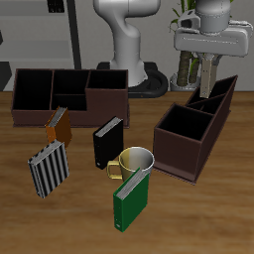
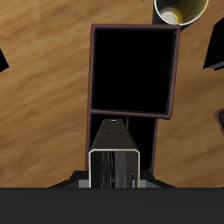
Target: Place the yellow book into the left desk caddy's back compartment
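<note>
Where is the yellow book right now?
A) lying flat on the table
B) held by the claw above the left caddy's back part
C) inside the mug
B: the claw grips the yellow book upright, hanging over the left desk caddy and its back compartment.

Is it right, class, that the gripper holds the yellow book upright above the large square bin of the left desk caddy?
Not quite. The gripper holds the yellow book upright above the back compartment of the left desk caddy, the smaller end section with slanted edges, not the large square bin. The exterior view shows this; the wrist view agrees.
</note>
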